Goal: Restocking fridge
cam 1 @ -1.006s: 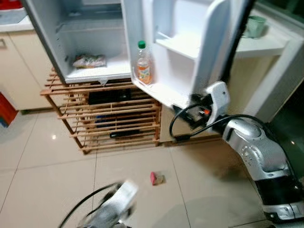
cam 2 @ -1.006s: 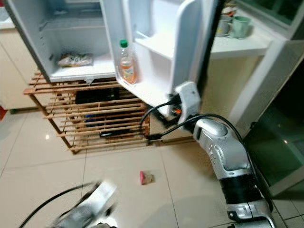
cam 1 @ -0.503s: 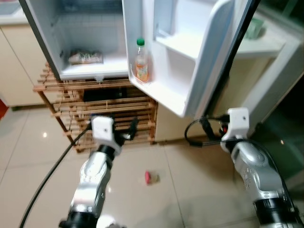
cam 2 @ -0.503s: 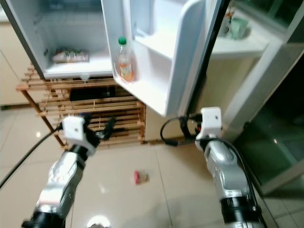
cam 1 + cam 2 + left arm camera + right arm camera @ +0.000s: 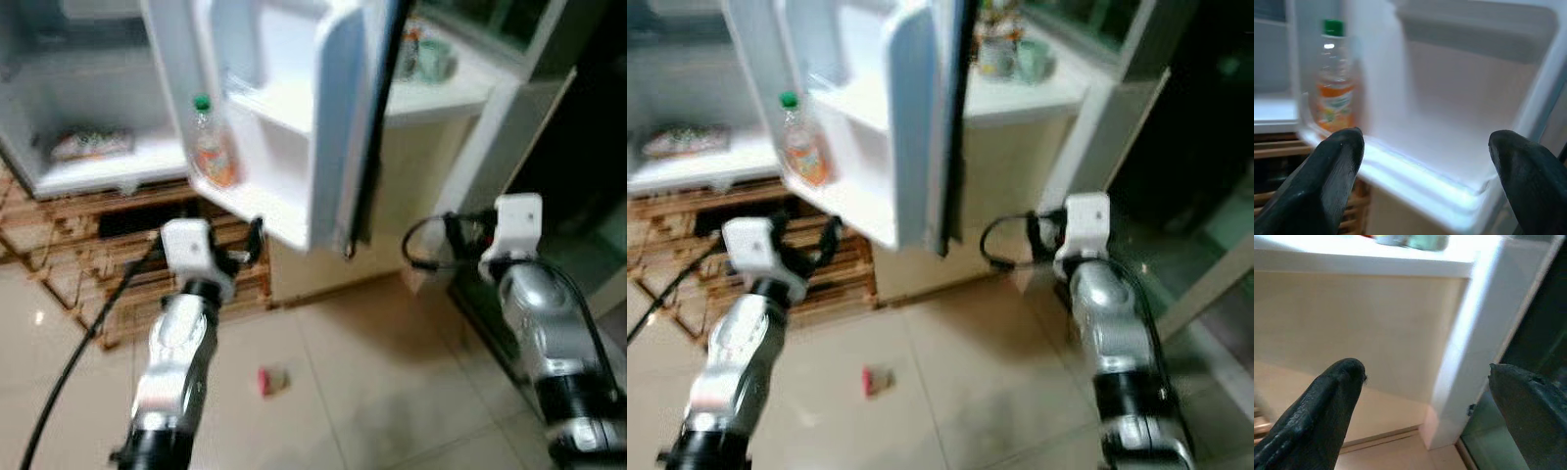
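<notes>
The fridge stands open, its white door swung towards me. An orange drink bottle with a green cap stands upright in the door's lower shelf, also seen in the left wrist view. A packet lies on the fridge's bottom shelf. A small pink item lies on the floor tiles. My left gripper is raised just below and in front of the door shelf, open and empty. My right gripper hangs open and empty by the counter's white corner post.
A wooden slatted rack sits under the fridge. A beige counter with cups stands behind the door. A dark glass panel is at the right. Black cables trail from both wrists.
The camera has swung to the right. My left arm came up from the bottom of the picture towards the door shelf. My right gripper left the door's lower edge and moved right.
</notes>
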`<state>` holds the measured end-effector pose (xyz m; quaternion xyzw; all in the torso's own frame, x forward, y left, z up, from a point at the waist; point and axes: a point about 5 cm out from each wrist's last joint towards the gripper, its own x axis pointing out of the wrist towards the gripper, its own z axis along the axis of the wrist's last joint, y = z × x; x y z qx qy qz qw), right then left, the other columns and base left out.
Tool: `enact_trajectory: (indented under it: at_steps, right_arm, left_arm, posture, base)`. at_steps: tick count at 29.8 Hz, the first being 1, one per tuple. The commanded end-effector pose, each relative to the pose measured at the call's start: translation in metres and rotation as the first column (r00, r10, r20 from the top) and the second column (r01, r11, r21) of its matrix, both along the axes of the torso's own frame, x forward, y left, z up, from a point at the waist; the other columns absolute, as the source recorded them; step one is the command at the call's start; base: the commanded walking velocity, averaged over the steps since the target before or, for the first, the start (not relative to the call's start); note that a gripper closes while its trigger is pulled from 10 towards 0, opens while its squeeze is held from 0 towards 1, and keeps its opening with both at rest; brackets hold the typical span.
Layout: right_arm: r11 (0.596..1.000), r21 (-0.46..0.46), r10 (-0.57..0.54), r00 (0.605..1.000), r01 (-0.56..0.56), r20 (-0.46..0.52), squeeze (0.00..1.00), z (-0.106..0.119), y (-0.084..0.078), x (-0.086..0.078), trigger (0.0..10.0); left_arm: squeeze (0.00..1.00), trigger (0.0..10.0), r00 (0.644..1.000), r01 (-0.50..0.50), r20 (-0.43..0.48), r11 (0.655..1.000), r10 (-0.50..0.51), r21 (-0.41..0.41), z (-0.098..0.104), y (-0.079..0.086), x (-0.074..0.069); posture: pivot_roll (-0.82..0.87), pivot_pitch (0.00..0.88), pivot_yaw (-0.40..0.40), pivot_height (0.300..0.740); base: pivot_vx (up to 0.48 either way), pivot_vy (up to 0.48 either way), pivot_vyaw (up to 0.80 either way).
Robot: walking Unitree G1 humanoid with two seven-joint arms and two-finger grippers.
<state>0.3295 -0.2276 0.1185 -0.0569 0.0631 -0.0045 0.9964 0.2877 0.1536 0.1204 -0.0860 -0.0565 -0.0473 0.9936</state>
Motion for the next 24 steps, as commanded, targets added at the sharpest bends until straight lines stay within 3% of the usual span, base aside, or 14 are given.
enact_trajectory:
  at_steps: [1, 4, 9, 15, 17, 18, 19, 20, 21, 22, 24]
  right_arm:
    - [0.999, -0.03, -0.015, 0.999, 0.016, 0.033, 0.0, 0.008, -0.003, 0.008, 10.0]
    - [0.997, -0.072, 0.006, 0.998, -0.001, 0.067, 0.0, 0.022, 0.008, 0.024, 10.0]
    - [0.999, -0.045, 0.01, 0.993, -0.005, 0.116, 0.0, 0.047, 0.024, 0.049, 10.0]
    - [0.998, -0.003, 0.059, 0.99, -0.059, 0.131, 0.0, 0.06, 0.046, 0.063, 10.0]
    - [0.993, 0.041, 0.104, 0.988, -0.109, 0.114, 0.0, 0.061, 0.062, 0.069, 10.0]
    - [0.993, 0.041, 0.104, 0.988, -0.109, 0.114, 0.0, 0.061, 0.062, 0.069, 10.0]
    - [0.985, 0.087, 0.14, 0.985, -0.149, 0.101, 0.0, 0.062, 0.076, 0.073, 10.0]
    - [0.978, 0.113, 0.166, 0.982, -0.176, 0.095, 0.0, 0.062, 0.084, 0.074, 10.0]
    - [0.978, 0.113, 0.166, 0.982, -0.176, 0.095, 0.0, 0.062, 0.084, 0.074, 10.0]
    - [0.973, 0.129, 0.183, 0.979, -0.193, 0.091, 0.0, 0.062, 0.09, 0.075, 10.0]
    - [0.961, 0.157, 0.215, 0.973, -0.226, 0.086, 0.0, 0.063, 0.104, 0.076, 10.0]
  left_arm:
    - [0.0, 10.0, 1.0, 0.022, -0.002, 1.0, -0.022, -0.022, 0.002, -0.006, -0.001]
    - [0.0, 10.0, 0.997, 0.063, -0.044, 0.998, -0.063, 0.011, -0.007, -0.013, -0.003]
    - [0.0, 10.0, 0.983, 0.078, -0.174, 0.99, -0.056, 0.118, -0.031, -0.01, -0.003]
    - [0.0, 10.0, 0.973, 0.095, -0.225, 0.979, -0.053, 0.179, -0.04, -0.008, -0.01]
    - [0.0, 10.0, 0.922, 0.174, -0.384, 0.941, -0.052, 0.291, -0.066, -0.007, -0.018]
    - [0.0, 10.0, 0.922, 0.174, -0.384, 0.941, -0.052, 0.291, -0.066, -0.007, -0.018]
    - [0.0, 10.0, 0.813, 0.295, -0.581, 0.885, -0.035, 0.36, -0.1, -0.003, -0.03]
    - [0.0, 10.0, 0.751, 0.359, -0.659, 0.858, -0.031, 0.368, -0.115, 0.0, -0.038]
    - [0.0, 10.0, 0.751, 0.359, -0.659, 0.858, -0.031, 0.368, -0.115, 0.0, -0.038]
    - [0.0, 10.0, 0.715, 0.395, -0.699, 0.843, -0.032, 0.365, -0.123, 0.001, -0.042]
    - [0.0, 10.0, 0.685, 0.415, -0.729, 0.82, 0.004, 0.394, -0.134, 0.011, -0.045]
  posture:
    - [-0.21, 0.0, 0.025, 0.74]
    - [-0.21, 0.0, 0.025, 0.74]
    - [-0.21, 0.0, 0.022, 0.74]
    - [-0.17, 0.0, 0.001, 0.74]
    - [-0.16, 0.0, -0.007, 0.74]
    - [-0.16, 0.0, -0.007, 0.74]
    - [-0.15, 0.0, -0.007, 0.74]
    - [-0.15, 0.0, -0.005, 0.74]
    - [-0.15, 0.0, -0.005, 0.74]
    - [-0.15, 0.0, -0.003, 0.74]
    - [-0.14, 0.0, -0.001, 0.74]
  base:
    - [0.259, 0.0, 0.0]
    - [0.0, 0.0, 0.0]
    - [0.0, 0.0, 0.0]
    - [0.0, 0.0, 0.0]
    - [0.0, 0.0, 0.0]
    - [0.0, 0.0, 0.0]
    - [0.0, 0.0, 0.0]
    - [0.0, 0.0, 0.0]
    - [0.0, 0.0, 0.0]
    - [0.0, 0.0, 0.0]
    - [0.0, 0.0, 0.0]
